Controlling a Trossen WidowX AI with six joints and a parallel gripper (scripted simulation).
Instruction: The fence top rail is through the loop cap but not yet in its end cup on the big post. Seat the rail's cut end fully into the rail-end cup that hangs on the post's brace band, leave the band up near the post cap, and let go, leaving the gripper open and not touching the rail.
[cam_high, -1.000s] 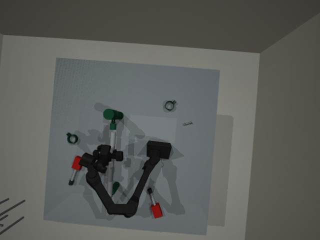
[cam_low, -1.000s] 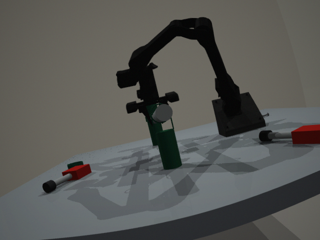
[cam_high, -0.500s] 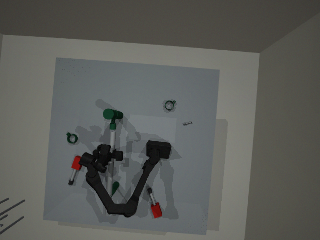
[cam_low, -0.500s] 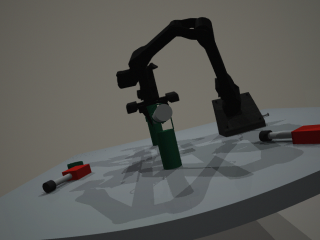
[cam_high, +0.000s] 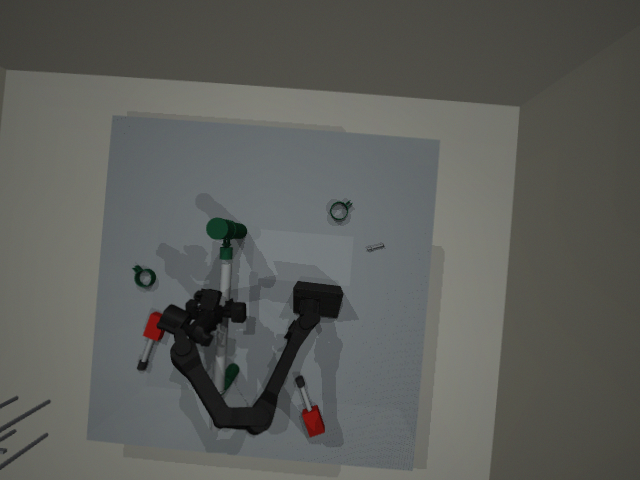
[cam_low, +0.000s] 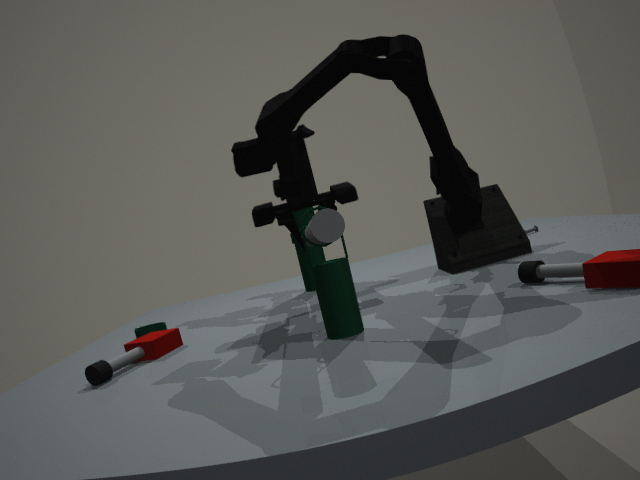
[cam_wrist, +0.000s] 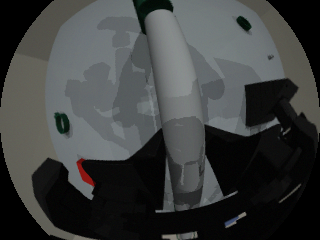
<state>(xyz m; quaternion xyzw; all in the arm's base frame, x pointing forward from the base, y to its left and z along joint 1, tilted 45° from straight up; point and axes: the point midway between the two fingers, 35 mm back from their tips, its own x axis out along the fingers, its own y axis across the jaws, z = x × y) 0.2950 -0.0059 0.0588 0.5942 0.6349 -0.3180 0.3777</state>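
Observation:
The white rail (cam_high: 225, 279) (cam_low: 325, 226) (cam_wrist: 172, 60) runs from the big post (cam_high: 219, 228) (cam_low: 307, 266) to the small green post (cam_high: 232, 373) (cam_low: 338, 297). Its far end meets the green rail-end cup (cam_high: 225, 253) (cam_wrist: 156, 7) and goes into its mouth; how deep is hidden. The cup hangs beside the big post on its band, whose height is hard to tell. The rail's near end passes through the wire-like loop (cam_low: 345, 248) above the small post. My gripper (cam_high: 222, 312) (cam_wrist: 179, 128) is shut on the rail about midway along it, with one finger on each side.
Green band rings (cam_high: 339, 210) (cam_high: 144, 277) lie on the table (cam_high: 268, 170). A bolt (cam_high: 375, 247) lies at the right. Two red-headed tools (cam_high: 154, 326) (cam_high: 313, 421) lie to either side of the rail. My arm's base (cam_high: 317, 299) (cam_low: 478, 258) stands right of the rail.

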